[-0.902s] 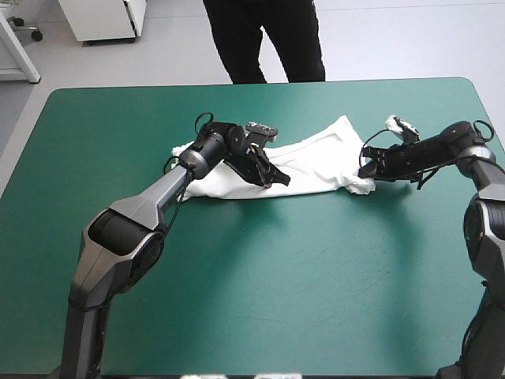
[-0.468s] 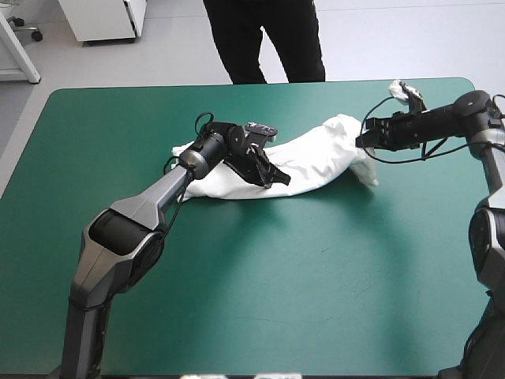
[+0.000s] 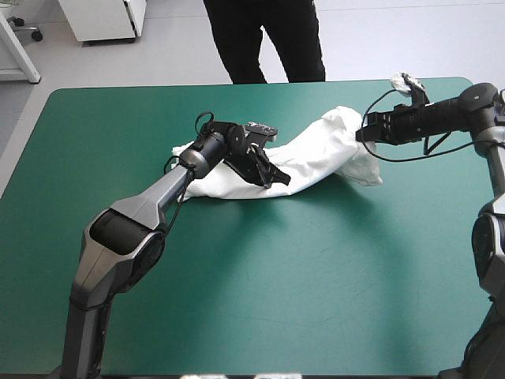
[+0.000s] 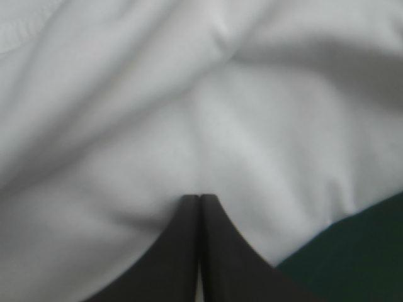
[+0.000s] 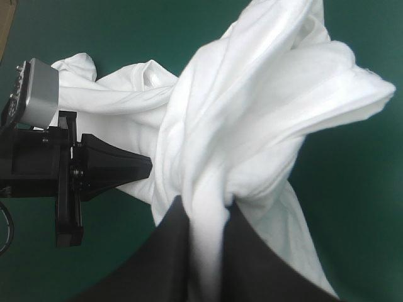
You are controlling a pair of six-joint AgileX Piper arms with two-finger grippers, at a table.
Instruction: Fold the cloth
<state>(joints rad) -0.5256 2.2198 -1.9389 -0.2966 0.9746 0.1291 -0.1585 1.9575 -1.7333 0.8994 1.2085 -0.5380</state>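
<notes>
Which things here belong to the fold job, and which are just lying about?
Job: T-shirt, right end lifted; left tool, shut and empty on top of it; right tool, shut on it.
Lying about: brown sliver beyond the teal-green cover, maybe board.

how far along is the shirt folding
Well along. The lengthwise fold is done: the T-shirt lies rumpled in a long strip on the teal-green table. In hand: the left gripper rests shut and empty on its middle, and the right gripper holds one end lifted. Left: folding the lifted end over to the left.
</notes>
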